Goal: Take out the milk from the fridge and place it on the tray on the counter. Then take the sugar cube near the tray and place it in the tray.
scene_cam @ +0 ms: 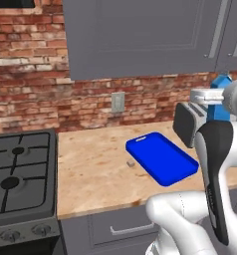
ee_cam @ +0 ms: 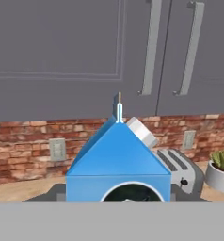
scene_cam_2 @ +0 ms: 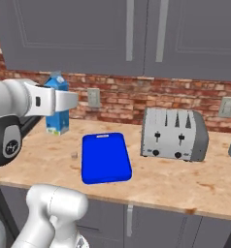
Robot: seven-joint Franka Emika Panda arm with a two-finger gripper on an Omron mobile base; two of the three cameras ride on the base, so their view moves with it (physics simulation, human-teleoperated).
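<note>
A simulated kitchen counter (scene_cam: 100, 169) of light butcher-block wood runs along a red brick wall (scene_cam: 36, 94), beneath grey wall cabinets (scene_cam_2: 88, 34). A white robot arm reaches across it with a light-blue milk carton (scene_cam_2: 57, 109) at its hand.

In the right base view the gripper (scene_cam_2: 64, 102) crosses in front of the carton's upper half. The carton stands upright; its base hangs in the air, well above the counter and away from the wall. In the hand view the carton's gabled top fills the lower middle, with a white cap on its right slope. The fingers show on both sides of the carton, spread to its width; the carton sits right at the hand and seems to be held between the fingers.

The bright blue tray (scene_cam_2: 106, 158) lies flat on the counter, well apart from the carton, beside a silver four-slot toaster (scene_cam_2: 173, 134). A tiny pale sugar cube (scene_cam: 131, 163) sits on the wood just beside the tray's edge, apart from it, on the side toward a black gas stove (scene_cam: 21, 179).

A potted green plant (ee_cam: 222, 169) stands beyond the toaster. Grey wall outlets (scene_cam_2: 93, 97) are set in the brick. Grey drawers with metal handles (scene_cam: 125, 229) sit beneath the counter.
</note>
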